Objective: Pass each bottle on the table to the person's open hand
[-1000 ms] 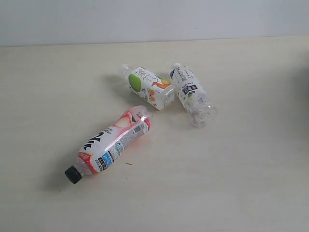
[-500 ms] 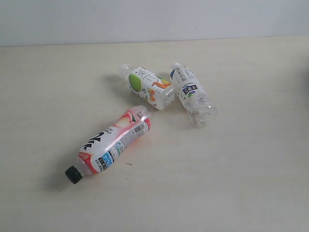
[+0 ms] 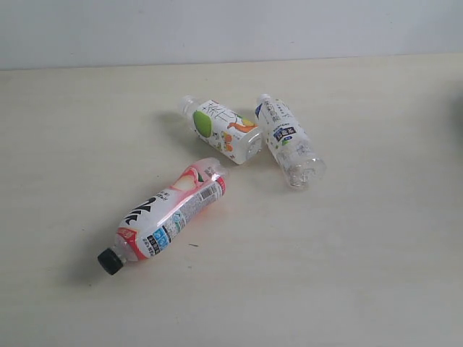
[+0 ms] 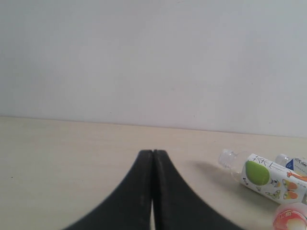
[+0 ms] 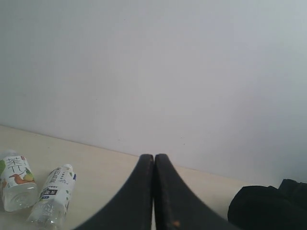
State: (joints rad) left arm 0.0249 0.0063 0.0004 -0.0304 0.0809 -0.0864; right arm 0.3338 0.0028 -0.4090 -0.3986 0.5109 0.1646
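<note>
Three bottles lie on their sides on the pale table (image 3: 362, 253). The red-pink bottle (image 3: 168, 217) with the black cap is nearest the front. Behind it are the green-orange fruit bottle (image 3: 221, 130) and, to its right, the blue-white bottle (image 3: 289, 141). The person's open hand is out of view. Neither gripper shows in the exterior view. My left gripper (image 4: 153, 152) is shut and empty, with the fruit bottle (image 4: 268, 177) off to one side. My right gripper (image 5: 154, 156) is shut and empty, away from the fruit bottle (image 5: 17, 182) and the blue-white bottle (image 5: 55, 194).
A plain pale wall (image 3: 231, 29) runs behind the table's far edge. A dark soft object (image 5: 268, 206) sits at the table's edge in the right wrist view, on the side away from the bottles.
</note>
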